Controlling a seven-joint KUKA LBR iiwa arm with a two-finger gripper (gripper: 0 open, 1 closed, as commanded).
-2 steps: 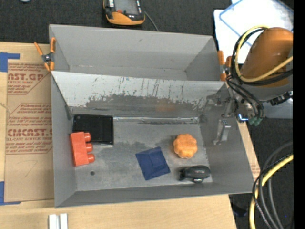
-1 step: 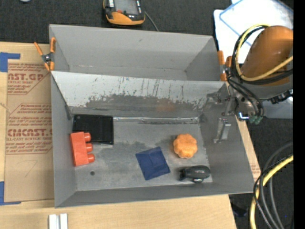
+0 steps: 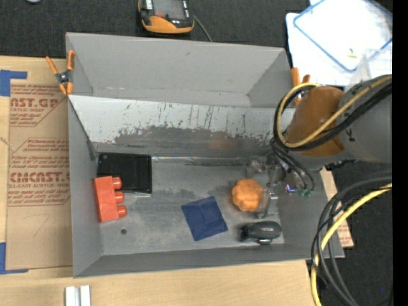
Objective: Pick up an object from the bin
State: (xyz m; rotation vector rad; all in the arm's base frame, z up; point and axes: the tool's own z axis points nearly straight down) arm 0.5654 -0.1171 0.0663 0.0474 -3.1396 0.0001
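My gripper (image 3: 272, 178) is low in the right part of the bin, close against the upper right side of a rounded orange lump (image 3: 247, 195). Whether it touches the lump I cannot tell. Just below them, near the bin's front wall, lies a dark grey oval thing (image 3: 261, 231). A flat blue square piece (image 3: 204, 218) lies on the floor to the left of the lump.
At the bin's left, a red-orange toy brick (image 3: 109, 198) lies beside a black rectangular block (image 3: 125, 173). The arm with its orange cover and yellow-black cables hangs over the bin's right rim. The bin's back wall slopes up behind the gripper.
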